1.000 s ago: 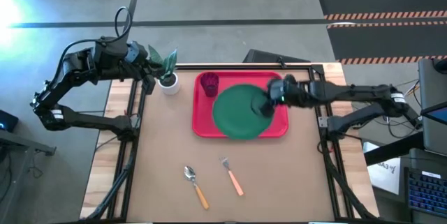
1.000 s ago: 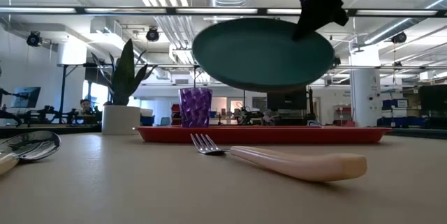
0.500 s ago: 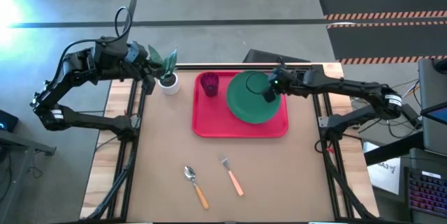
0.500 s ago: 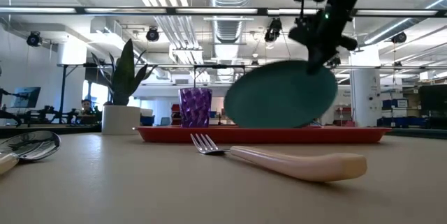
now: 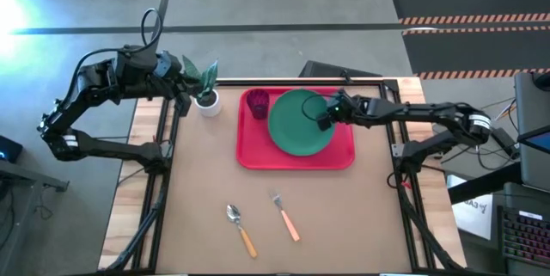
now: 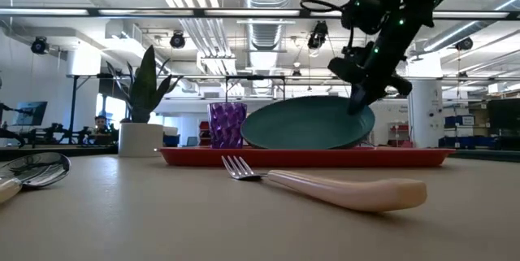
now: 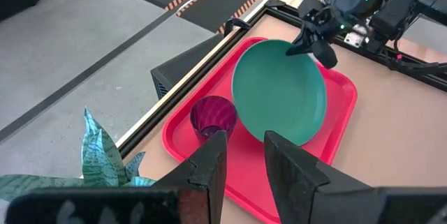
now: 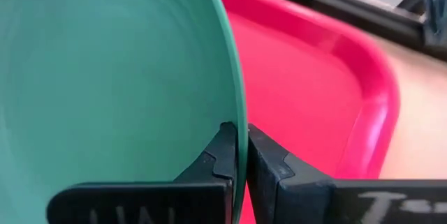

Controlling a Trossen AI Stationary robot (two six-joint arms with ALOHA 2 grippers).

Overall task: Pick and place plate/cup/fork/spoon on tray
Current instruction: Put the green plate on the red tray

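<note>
Your right pincer (image 5: 324, 119) is clamped on the right edge of the plate (image 5: 299, 122), one finger on each face of the rim, as the right wrist view shows up close. The plate sits over the red tray (image 5: 253, 151), covering its middle and right part. From the low view the plate is tilted: its left side is down at the tray, its right side lifted where the pincer grips it.

The cup (image 5: 258, 103) stands upright in the tray's far left corner, just beside the plate; you cannot tell whether the two touch.

The fork (image 5: 286, 217) and the spoon (image 5: 241, 230) lie on the bare surface (image 5: 198, 190) near its front edge, well apart from the tray. They rest side by side, spoon to the left, fork to the right, not touching. Both run on a diagonal, with the tines and the bowl pointing toward the tray and slightly left, and the orange handles pointing toward the front edge and slightly right.

Your left pincer (image 7: 243, 155) hangs by the far left corner of the surface, over the white pot with a green plant (image 5: 206, 95), its fingers a little apart and holding nothing.
</note>
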